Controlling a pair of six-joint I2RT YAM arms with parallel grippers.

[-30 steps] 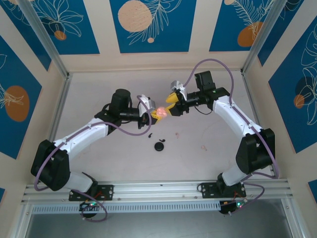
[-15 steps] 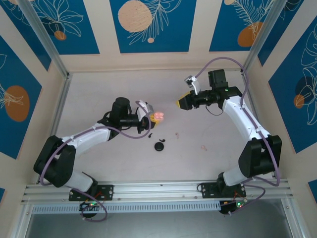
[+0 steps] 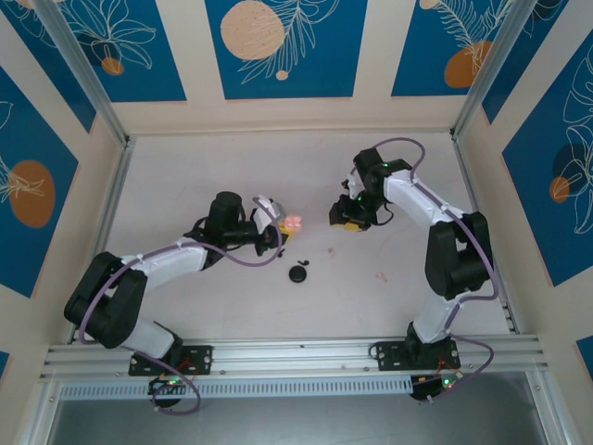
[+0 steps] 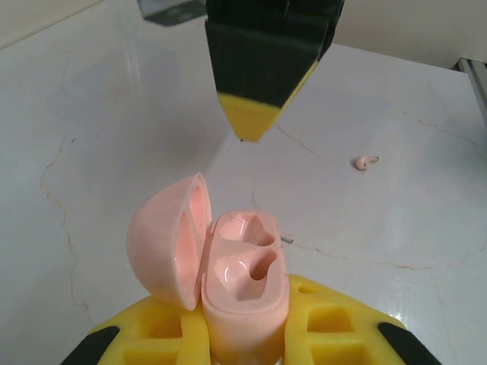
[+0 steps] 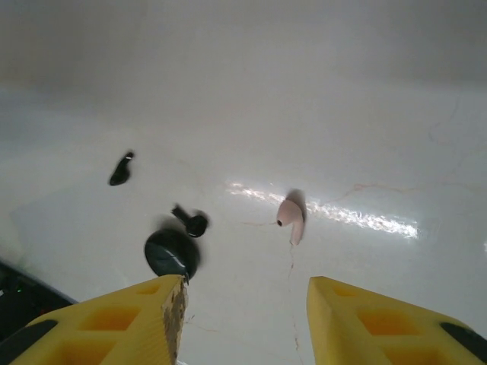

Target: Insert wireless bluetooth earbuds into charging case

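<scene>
Left wrist: left gripper [image 4: 243, 331] pinches pink case [image 4: 245, 285], base hidden; right gripper [image 5: 247, 293] spread.

Table [image 3: 232, 306]: pale, glossy top, fine hairline cracks across the surface.
Wall panels [image 3: 320, 56]: blue, white leaf outlines, orange discs; beyond far, left and right edges.
Aluminium rail [image 3: 306, 350]: along near edge.

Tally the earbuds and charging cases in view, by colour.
pink earbuds: 2
black earbuds: 2
pink case: 1
black case: 1
Total: 6
</scene>
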